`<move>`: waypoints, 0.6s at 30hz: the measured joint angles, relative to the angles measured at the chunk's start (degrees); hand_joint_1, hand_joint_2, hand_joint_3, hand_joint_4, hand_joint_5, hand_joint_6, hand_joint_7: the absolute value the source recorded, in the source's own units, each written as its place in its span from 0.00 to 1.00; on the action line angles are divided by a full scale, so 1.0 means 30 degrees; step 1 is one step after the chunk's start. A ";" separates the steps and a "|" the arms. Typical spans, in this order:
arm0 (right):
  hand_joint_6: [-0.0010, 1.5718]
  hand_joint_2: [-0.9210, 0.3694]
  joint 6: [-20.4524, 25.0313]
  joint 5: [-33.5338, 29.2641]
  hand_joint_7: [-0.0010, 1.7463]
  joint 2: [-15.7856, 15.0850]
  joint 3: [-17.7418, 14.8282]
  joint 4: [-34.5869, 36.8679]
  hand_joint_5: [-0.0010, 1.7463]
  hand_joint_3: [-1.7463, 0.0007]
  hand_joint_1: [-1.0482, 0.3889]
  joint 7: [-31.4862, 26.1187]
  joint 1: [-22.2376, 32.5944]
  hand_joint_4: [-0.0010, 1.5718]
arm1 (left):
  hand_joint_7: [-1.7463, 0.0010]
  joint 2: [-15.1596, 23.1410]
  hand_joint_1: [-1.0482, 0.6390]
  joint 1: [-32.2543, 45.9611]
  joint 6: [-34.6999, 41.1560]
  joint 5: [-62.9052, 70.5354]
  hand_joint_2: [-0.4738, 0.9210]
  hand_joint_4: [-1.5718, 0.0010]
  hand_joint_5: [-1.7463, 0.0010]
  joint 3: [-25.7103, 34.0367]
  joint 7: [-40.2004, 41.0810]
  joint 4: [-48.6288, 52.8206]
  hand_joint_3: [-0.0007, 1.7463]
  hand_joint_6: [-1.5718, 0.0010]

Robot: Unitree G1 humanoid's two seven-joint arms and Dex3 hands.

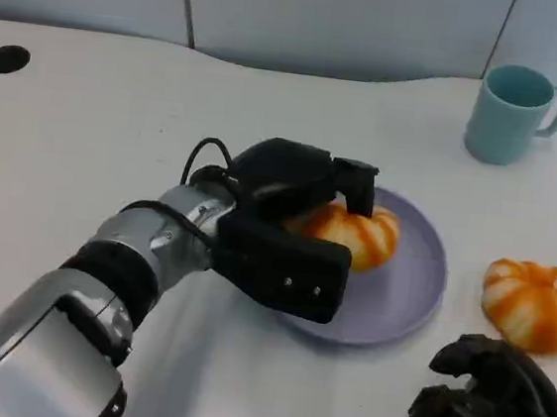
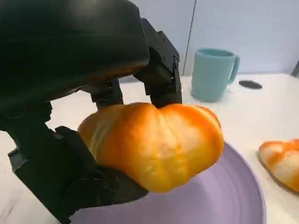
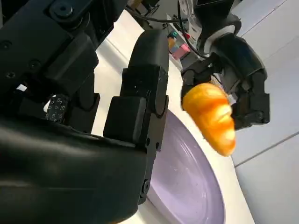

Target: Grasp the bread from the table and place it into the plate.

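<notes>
The left hand (image 1: 292,225) grips the light, squashy-looking bread (image 1: 351,231) across its middle, above the plate's (image 1: 408,302) ten-o'clock side.

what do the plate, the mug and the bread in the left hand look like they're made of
Plate: likely plastic or glazed ceramic; smooth lilac surface with a soft sheen.
Mug: matte teal, probably ceramic or plastic; even colour, thick wall.
Bread held by the left hand: glossy orange-and-cream crust, so uniform it may be a foam or plastic replica.
</notes>
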 measured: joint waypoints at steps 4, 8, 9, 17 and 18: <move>1.00 0.44 0.0068 0.0020 0.13 0.0000 0.0024 -0.0045 0.23 1.00 0.00 -0.0040 0.0014 1.00 | 0.71 0.0023 0.20 -0.0007 0.0343 -0.0597 0.99 0.97 0.53 0.0285 -0.1784 -0.0071 0.16 0.97; 1.00 0.44 0.0038 0.0010 0.12 -0.0015 0.0059 -0.0029 0.23 1.00 0.00 0.0028 0.0012 1.00 | 0.78 0.0178 0.10 -0.0007 0.0742 -0.0896 1.00 1.00 0.78 0.0380 -0.4058 -0.0137 0.21 1.00; 1.00 0.44 0.0031 0.0010 0.12 -0.0015 0.0059 -0.0024 0.23 1.00 0.00 0.0037 0.0012 1.00 | 0.78 0.0229 0.10 -0.0006 0.0784 -0.0903 1.00 1.00 0.78 0.0382 -0.4281 -0.0203 0.21 1.00; 1.00 0.44 -0.0010 0.0013 0.12 -0.0017 0.0060 0.0035 0.23 1.00 0.00 0.0090 -0.0015 1.00 | 0.75 0.0447 0.09 0.0023 0.0739 -0.1196 1.00 1.00 0.70 0.0631 -0.4512 -0.0936 0.23 1.00; 1.00 0.44 -0.0009 0.0012 0.13 -0.0020 0.0060 0.0050 0.23 1.00 0.00 0.0107 -0.0024 1.00 | 0.75 0.0580 0.09 0.0045 0.0527 -0.1283 1.00 1.00 0.70 0.0721 -0.4432 -0.1123 0.23 1.00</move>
